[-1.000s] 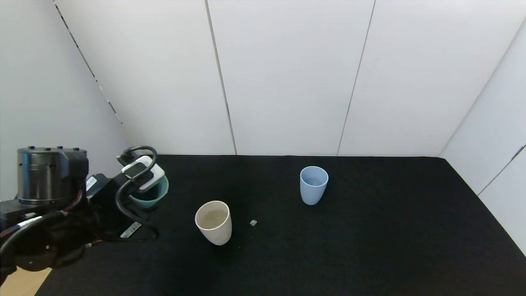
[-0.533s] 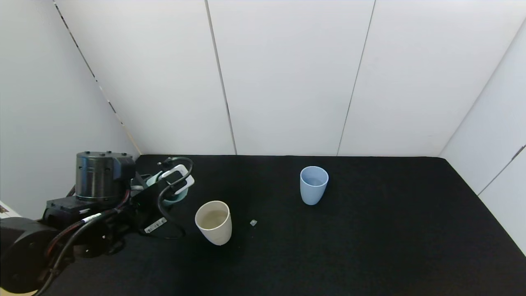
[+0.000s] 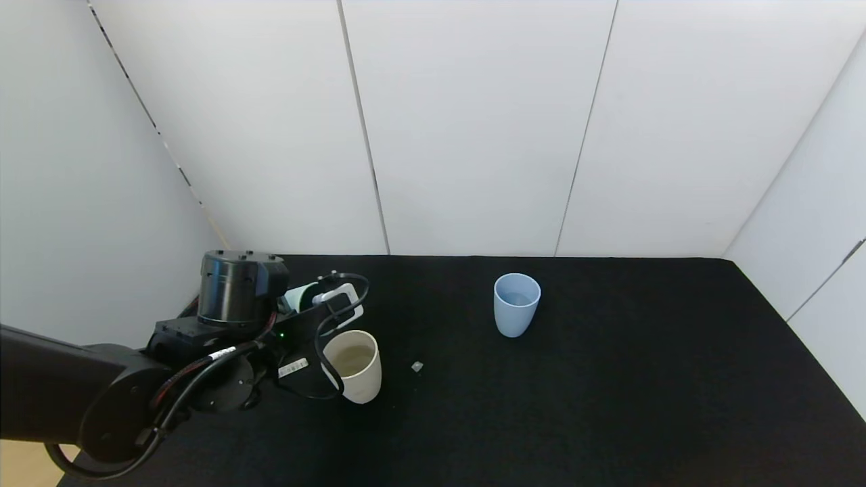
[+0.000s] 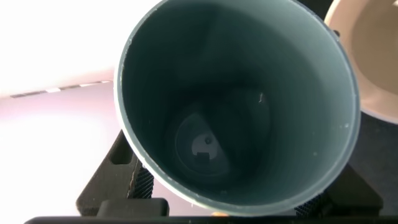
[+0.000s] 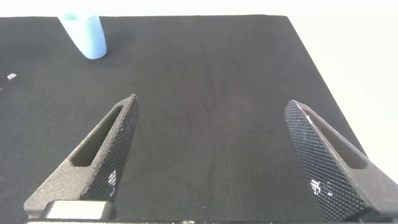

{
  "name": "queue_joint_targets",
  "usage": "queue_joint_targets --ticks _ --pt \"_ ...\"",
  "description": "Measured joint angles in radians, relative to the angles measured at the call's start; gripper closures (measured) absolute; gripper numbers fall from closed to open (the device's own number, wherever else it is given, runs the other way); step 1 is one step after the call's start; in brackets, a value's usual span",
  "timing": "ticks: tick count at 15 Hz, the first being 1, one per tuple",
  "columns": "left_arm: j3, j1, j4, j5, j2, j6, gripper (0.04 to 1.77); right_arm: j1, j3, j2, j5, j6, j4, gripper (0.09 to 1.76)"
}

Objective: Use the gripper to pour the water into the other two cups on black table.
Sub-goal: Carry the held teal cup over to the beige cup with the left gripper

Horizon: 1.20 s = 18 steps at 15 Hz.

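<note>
White walls, black table point(image 3: 609, 406) — my left end effector point(image 3: 308, 308) at lower left clamps the teal cup point(image 4: 236, 106) by its smooth, probably slippery wall, beside the cream cup point(image 3: 352, 365).

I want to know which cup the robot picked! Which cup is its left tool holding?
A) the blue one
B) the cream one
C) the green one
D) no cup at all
C: the left tool is shut on the teal-green cup, while the cream cup and the blue cup stand free on the black table.
</note>
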Motion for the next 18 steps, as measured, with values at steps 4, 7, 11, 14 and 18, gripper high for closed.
queue_joint_targets --ticks 4,7,11,14,18 --pt "-0.031 -0.013 -0.001 0.042 0.018 0.102 0.64 0.0 0.0 0.0 0.0 0.0 0.0 0.14" --pt "-0.044 -0.014 -0.001 0.056 0.022 0.186 0.64 0.0 0.0 0.0 0.0 0.0 0.0 0.14" --pt "-0.069 -0.013 -0.001 0.071 0.022 0.307 0.64 0.0 0.0 0.0 0.0 0.0 0.0 0.14" --pt "-0.092 -0.013 -0.001 0.077 0.017 0.389 0.64 0.0 0.0 0.0 0.0 0.0 0.0 0.14" --pt "-0.105 -0.011 -0.002 0.078 0.013 0.474 0.64 0.0 0.0 0.0 0.0 0.0 0.0 0.14"
